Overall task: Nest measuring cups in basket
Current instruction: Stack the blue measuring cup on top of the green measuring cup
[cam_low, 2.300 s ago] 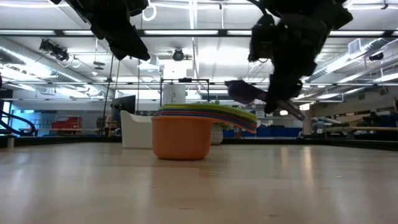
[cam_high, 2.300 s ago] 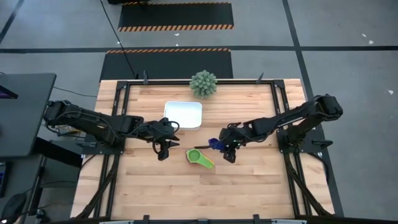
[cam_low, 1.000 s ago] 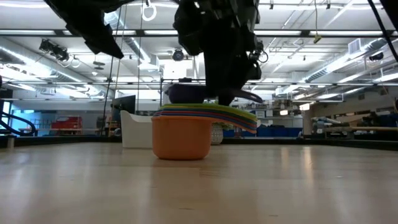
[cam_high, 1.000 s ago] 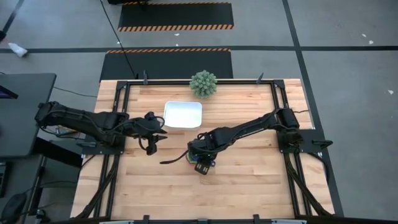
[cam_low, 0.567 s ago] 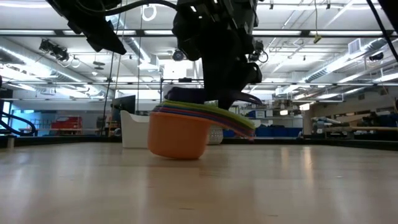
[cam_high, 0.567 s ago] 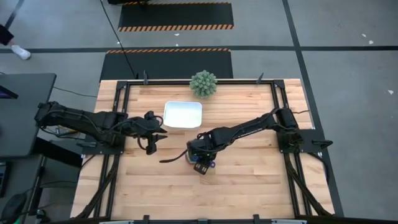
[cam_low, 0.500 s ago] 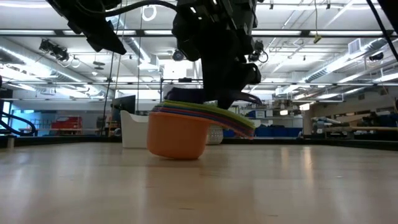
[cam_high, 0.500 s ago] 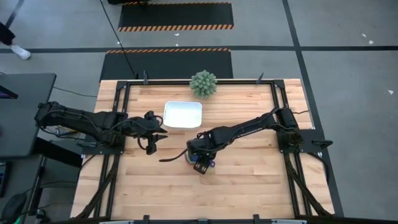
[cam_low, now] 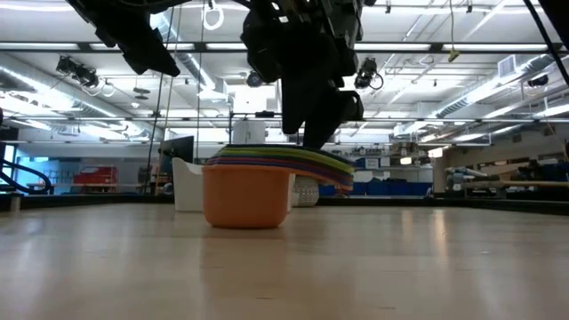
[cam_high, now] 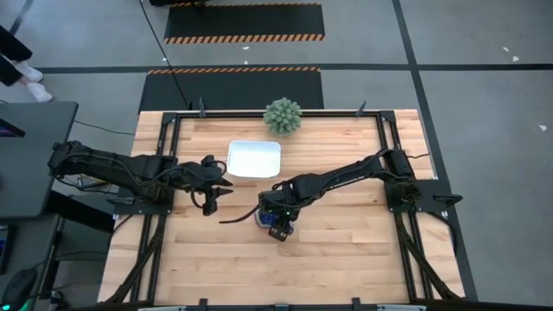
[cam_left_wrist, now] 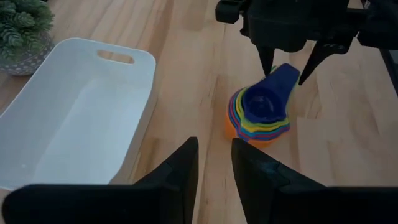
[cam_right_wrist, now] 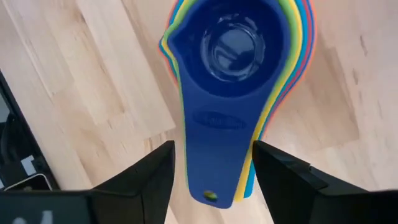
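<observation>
The measuring cups (cam_left_wrist: 261, 115) stand nested in one stack on the table, orange at the bottom (cam_low: 249, 191) and navy on top (cam_right_wrist: 233, 46). They sit near the basket's near right corner. My right gripper (cam_right_wrist: 214, 180) hangs over the stack (cam_high: 259, 218), open, one finger on each side of the navy handle. The white basket (cam_high: 253, 159) holds nothing. My left gripper (cam_high: 214, 200) hovers left of the basket's near edge, its fingers (cam_left_wrist: 186, 165) a narrow gap apart, holding nothing. My right gripper (cam_left_wrist: 285, 76) comes from above, pointing down, with its open fingers across the navy cup's handle (cam_right_wrist: 214, 124), one on each side. Whether either finger touches the stacked handles, I cannot tell. The stack rests flat on the table.
A spiky grey-green ball plant (cam_high: 282, 116) stands at the table's far edge behind the basket. Bare wood lies on the near half of the table and to the right of the stack. A black frame runs round the table.
The stack of cups tipped toward the table's left under my right gripper, then settled flat again. It now stands a little farther left than before. My right gripper shifted left with it. My left arm moved a little left and up.
</observation>
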